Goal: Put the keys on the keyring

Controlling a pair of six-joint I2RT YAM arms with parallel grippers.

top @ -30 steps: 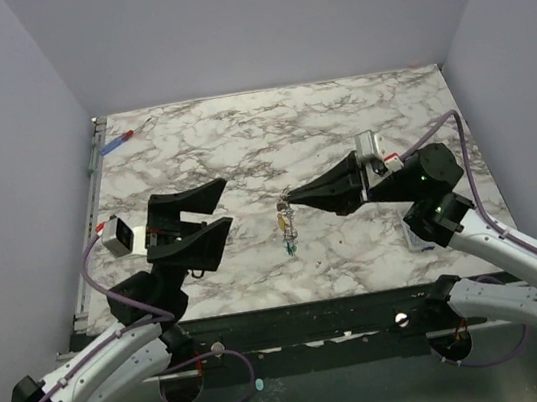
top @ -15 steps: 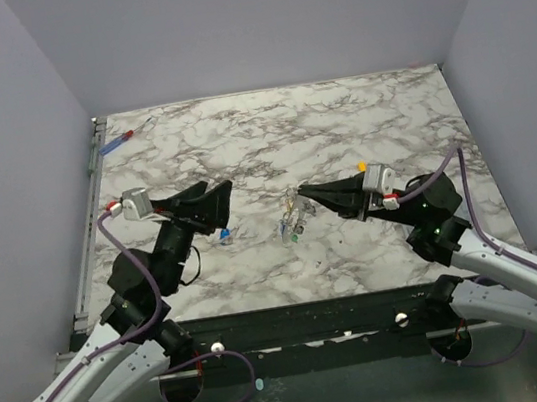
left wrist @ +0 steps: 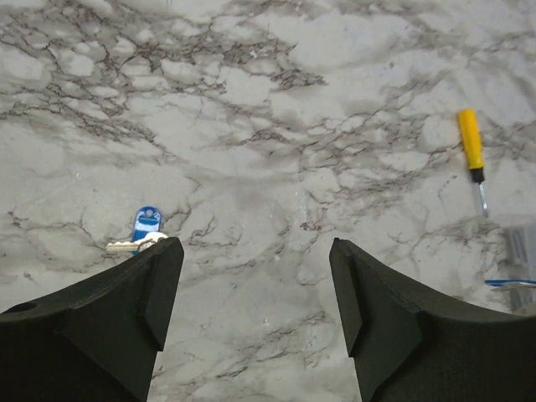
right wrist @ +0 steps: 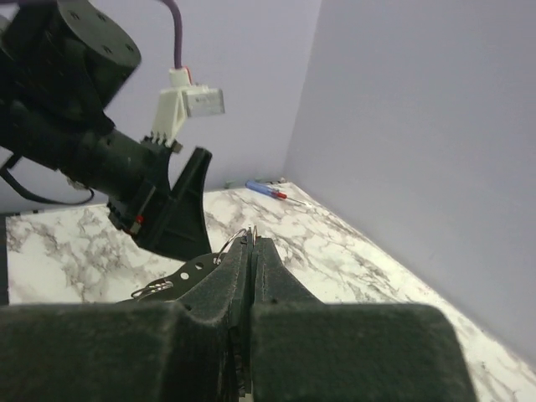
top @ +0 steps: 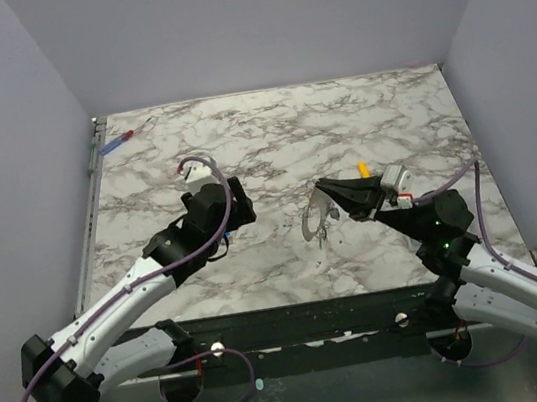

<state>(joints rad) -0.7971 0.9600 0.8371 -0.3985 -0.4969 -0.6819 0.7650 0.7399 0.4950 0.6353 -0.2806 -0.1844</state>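
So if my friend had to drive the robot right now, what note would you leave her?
Left gripper: open, over the table, holding nothing.
Right gripper: shut on the keyring, which hangs from its tip.
Blue key: lies loose on the table, well below the left gripper.
Done: the keyring is held; small bits dangle from it, too tiny to tell apart.
Left: grab the blue key and thread it onto the keyring.
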